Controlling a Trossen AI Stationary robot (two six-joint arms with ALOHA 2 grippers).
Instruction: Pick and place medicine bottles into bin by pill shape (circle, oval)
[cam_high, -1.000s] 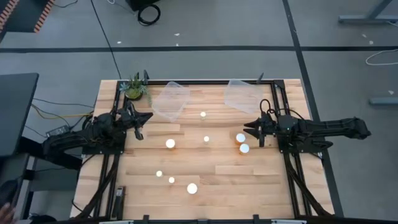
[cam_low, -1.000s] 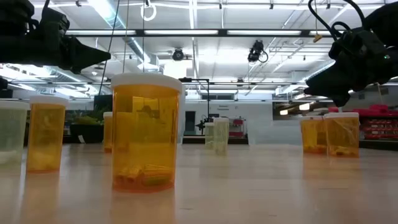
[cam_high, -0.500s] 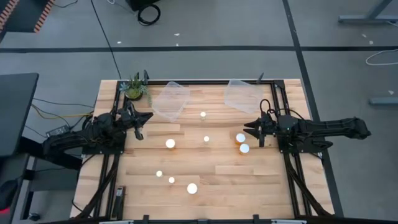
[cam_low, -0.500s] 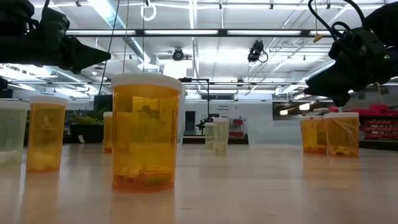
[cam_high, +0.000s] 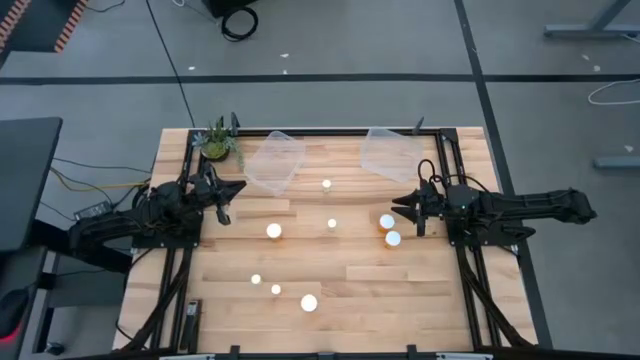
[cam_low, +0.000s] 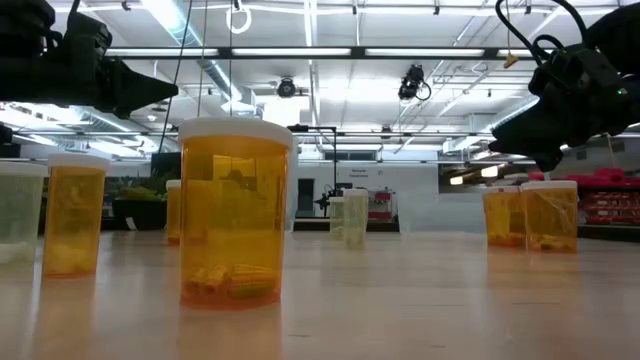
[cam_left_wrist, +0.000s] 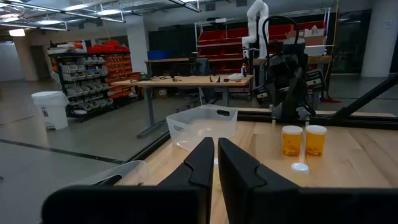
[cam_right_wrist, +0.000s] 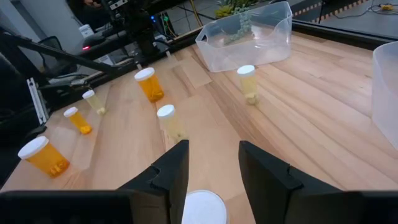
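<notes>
Workshop/lab w/ warehouse feel. Red shelving (cam_left_wrist: 239, 34) & parts-bin racks (cam_left_wrist: 87, 78), workbenches (cam_left_wrist: 186, 81). White robot arm (cam_left_wrist: 256, 18) behind, strip lights (cam_low: 300, 52) overhead

Overhead camera looks straight down on the whole table (cam_high: 330, 275); low camera sits at tabletop level, close behind one bottle (cam_low: 234, 212). Each wrist camera looks across that table toward the opposite arm, both catching the clear bins.

You have eight bottles on the bench (cam_high: 420, 290): one (cam_high: 327, 184), another (cam_high: 332, 224), a third (cam_high: 274, 231), a fourth (cam_high: 387, 222), a fifth (cam_high: 393, 238), a sixth (cam_high: 256, 280), a seventh (cam_high: 276, 290), an eighth (cam_high: 309, 302). You have two clear bins, left (cam_high: 272, 162) and right (cam_high: 388, 154), one plant (cam_high: 217, 141), and two arms.
</notes>
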